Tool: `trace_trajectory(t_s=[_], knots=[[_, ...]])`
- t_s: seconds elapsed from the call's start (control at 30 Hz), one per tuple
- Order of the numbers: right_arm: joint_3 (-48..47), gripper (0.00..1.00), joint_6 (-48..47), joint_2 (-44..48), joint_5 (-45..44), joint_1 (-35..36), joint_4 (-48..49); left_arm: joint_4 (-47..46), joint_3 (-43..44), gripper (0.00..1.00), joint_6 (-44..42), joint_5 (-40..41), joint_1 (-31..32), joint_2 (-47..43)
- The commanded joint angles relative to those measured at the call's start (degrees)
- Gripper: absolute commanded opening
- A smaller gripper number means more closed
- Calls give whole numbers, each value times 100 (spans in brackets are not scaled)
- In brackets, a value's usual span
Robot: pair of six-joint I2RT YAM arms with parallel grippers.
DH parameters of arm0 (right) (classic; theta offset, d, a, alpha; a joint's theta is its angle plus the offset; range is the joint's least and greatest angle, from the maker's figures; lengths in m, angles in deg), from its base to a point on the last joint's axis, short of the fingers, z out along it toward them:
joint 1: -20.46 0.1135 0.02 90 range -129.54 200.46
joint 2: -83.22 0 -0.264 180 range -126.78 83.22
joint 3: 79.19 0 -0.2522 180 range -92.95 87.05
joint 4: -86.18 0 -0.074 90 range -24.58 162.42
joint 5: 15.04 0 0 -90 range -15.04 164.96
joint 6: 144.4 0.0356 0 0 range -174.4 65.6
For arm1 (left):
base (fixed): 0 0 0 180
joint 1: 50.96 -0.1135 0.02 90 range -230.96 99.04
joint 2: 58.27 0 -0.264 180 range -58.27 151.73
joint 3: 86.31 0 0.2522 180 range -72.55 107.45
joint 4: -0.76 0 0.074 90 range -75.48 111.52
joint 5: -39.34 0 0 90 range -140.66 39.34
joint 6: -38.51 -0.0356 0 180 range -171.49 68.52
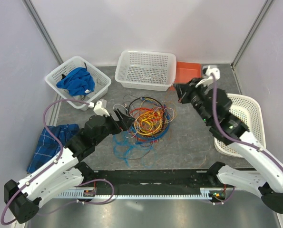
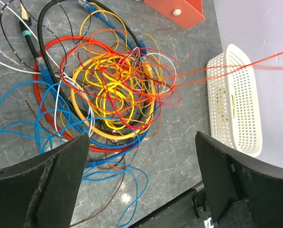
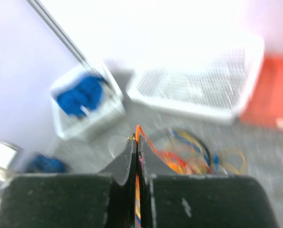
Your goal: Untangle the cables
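Left wrist view: the cables (image 2: 112, 90) are heaped on the table (image 2: 179, 137) just ahead of the wide-spread left gripper (image 2: 140, 142); an orange strand (image 2: 212, 70) is stretched rightward, pinched in the closed right gripper (image 3: 136, 142).

— Where do we find the cables (image 1: 148, 121)?
— In the middle of the table (image 1: 189, 142), a little toward the far edge. Behind them, at the far edge, we see a basket (image 1: 143, 84), and just right of it a flat tray (image 1: 188, 73).
— And at the corners?
— At the far left corner stands a second basket (image 1: 97, 70), with a cloth (image 1: 77, 80) in it. Before this one, at the left edge, we see another cloth (image 1: 51, 142). A third basket (image 1: 250, 114) lies at the right edge, well apart from the cables.
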Motion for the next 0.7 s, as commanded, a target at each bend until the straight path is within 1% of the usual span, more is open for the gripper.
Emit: trace_trajectory(t_s=[0.0,0.13,0.2,0.27,0.33,0.4,0.5,0.53,0.63,0.67], knots=[[-1285,0,-310,-128,-8,22,-748,-338,-100,100,144,142,23,-163],[-2461,0,-407,-410,54,22,-1065,-356,-21,100,3,177,23,-110],[-2832,0,-425,-568,71,22,-1135,-487,6,100,3,186,23,-84],[-3429,0,-425,-822,211,14,-1319,-715,-56,100,-6,142,23,-66],[-3912,0,-425,-990,273,22,-1486,-1032,-117,100,-6,90,23,-75],[-4124,0,-407,-1122,308,22,-1575,-1557,-249,100,3,46,23,-92],[-4748,0,-433,-1306,344,22,-1645,-2015,-442,100,3,-7,23,-75],[-5159,0,-434,-1376,352,14,-1680,-2226,-469,100,-6,-7,23,-58],[-5697,0,-416,-1544,353,22,-1725,-2683,-556,100,-260,-191,23,65],[-5734,0,-399,-1553,353,22,-1698,-3468,-757,100,-374,-331,23,153]])
